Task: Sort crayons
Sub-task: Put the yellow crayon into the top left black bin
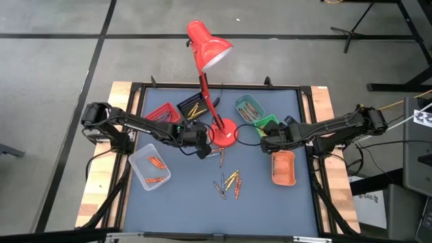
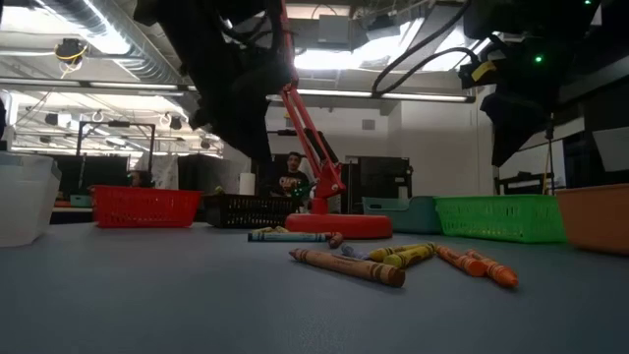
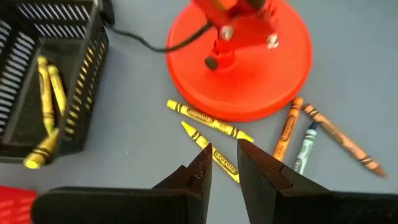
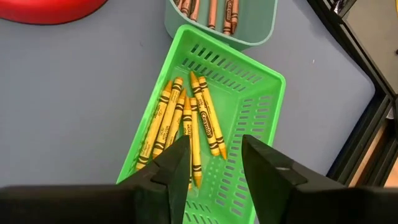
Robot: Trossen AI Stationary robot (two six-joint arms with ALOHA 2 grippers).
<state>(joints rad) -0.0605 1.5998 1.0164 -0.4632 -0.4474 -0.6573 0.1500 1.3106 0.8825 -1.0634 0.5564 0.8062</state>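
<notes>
right fingers apart above yellow crayons in green tray

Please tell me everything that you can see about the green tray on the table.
The green tray is a small rectangular basket that looks like bright plastic, with slotted walls and a slotted floor. It sits upright on the blue-grey table, on the right side, with one short end against a teal tray that holds brownish crayons. Inside it lie several yellow crayons, roughly side by side along its length. The right gripper hovers just above it with open fingers, holding nothing.
</notes>
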